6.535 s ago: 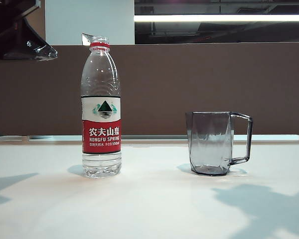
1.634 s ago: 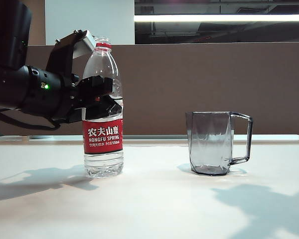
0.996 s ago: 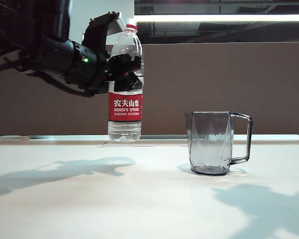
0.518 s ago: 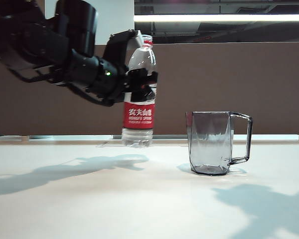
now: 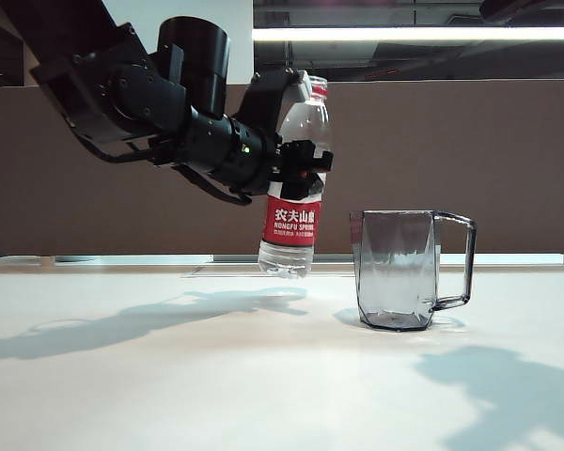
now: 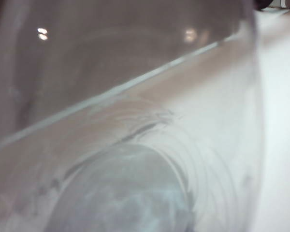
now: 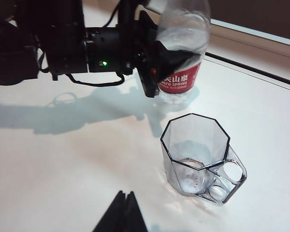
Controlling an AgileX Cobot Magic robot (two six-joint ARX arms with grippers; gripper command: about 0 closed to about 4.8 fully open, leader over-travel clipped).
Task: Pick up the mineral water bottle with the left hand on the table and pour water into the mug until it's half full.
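The bottle [image 5: 296,183] hangs off the table [image 5: 169,376], gripped at mid-body by the left claw [image 5: 296,164], whose jaws are clenched across the clear wall just above the label. Its long axis is close to upright, leaning a little so the red-ringed neck tips toward 1 o'clock in the exterior view and the base trails toward 7. The mug [image 5: 399,270] stands on the table at about 4 o'clock from the claw, near but apart from the bottle; the bottle's base sits level with the mug's upper half and the neck is well above the rim. As I judge it, the pour turns on this: the neck must still travel rightward over the rim before the axis is rolled toward 3 o'clock.

The bottle is thin clear plastic, ribbed near the shoulder, with a glossy red-and-white label; the left wrist view shows only its curved wall [image 6: 135,121] filling the lens. No cap can be made out. The mug is smoky grey, faceted, with an octagonal rim [image 7: 195,140] and squared handle at 3 o'clock; it looks empty. The table is smooth off-white.

The right claw [image 7: 123,215] hangs near the mug, only dark fingertips showing, pressed together.
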